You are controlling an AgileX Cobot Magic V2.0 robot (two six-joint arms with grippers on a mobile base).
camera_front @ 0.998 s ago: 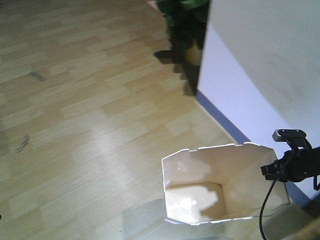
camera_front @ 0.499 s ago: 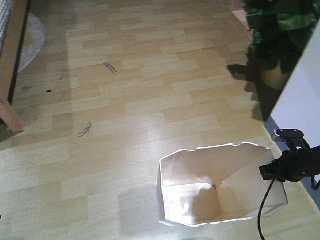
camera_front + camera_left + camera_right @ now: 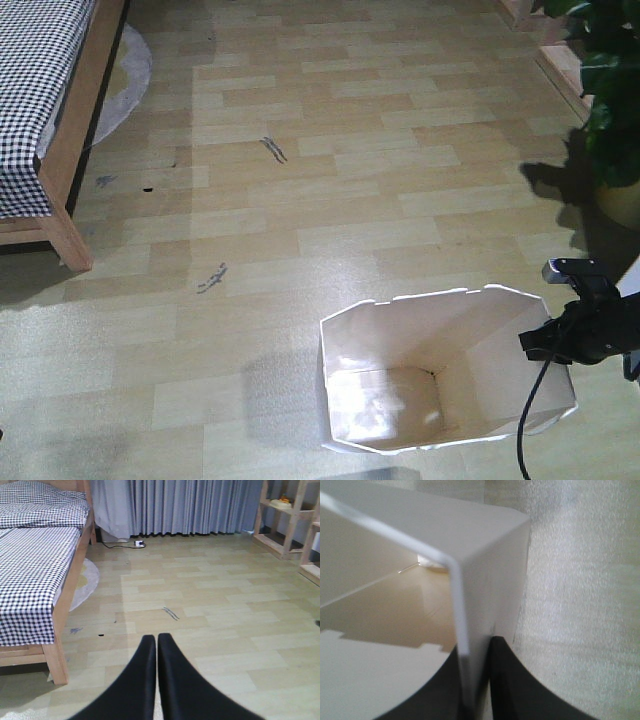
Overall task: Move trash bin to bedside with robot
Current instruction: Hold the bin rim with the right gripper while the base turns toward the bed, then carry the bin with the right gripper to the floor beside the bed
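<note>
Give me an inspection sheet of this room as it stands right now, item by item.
Surface: light wood-plank floor.
Job's things: white trash bin upright, looks empty, apart from the bed at far left.
Clutter: dark scuff marks on floor; pale round mat partly under bed.
Hands: right hand shut on the bin's rim; left hand shut, empty.
Cables: black cable hangs from right hand; power strip by the curtains.
Surroundings: potted plant right, grey curtains, wooden shelving.
</note>
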